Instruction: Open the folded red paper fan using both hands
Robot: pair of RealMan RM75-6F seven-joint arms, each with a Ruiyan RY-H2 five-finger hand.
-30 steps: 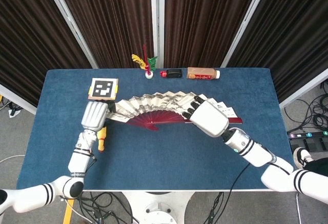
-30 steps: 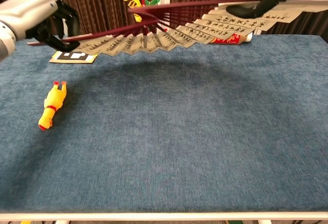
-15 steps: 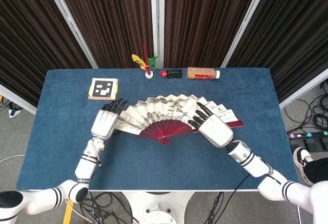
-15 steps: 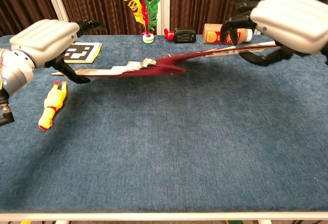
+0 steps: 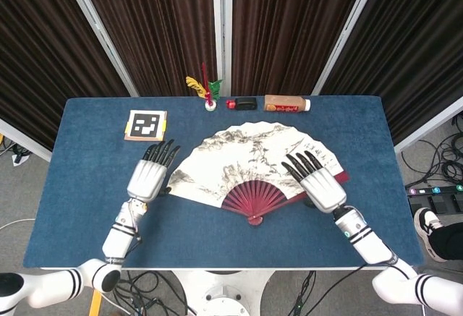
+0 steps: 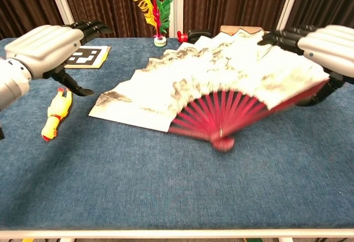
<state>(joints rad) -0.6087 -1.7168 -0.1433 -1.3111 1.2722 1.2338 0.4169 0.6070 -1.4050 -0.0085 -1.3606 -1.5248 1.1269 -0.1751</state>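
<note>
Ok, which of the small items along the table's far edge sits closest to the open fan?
The orange-labelled tube, lying on its side, just beyond the fan's top edge; the black item and feather ornament sit further left.

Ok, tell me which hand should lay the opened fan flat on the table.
Right, probably. The right hand sits on the fan at its right edge, fingers over the paper and thumb under the red outer rib, so it seems to hold it. The left hand is beside the left edge, fingers spread, holding nothing.

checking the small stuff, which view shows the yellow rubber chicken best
The chest view. The yellow rubber chicken lies in full sight on the table below the left hand. In the head view that hand covers it, so it cannot be made out.
</note>
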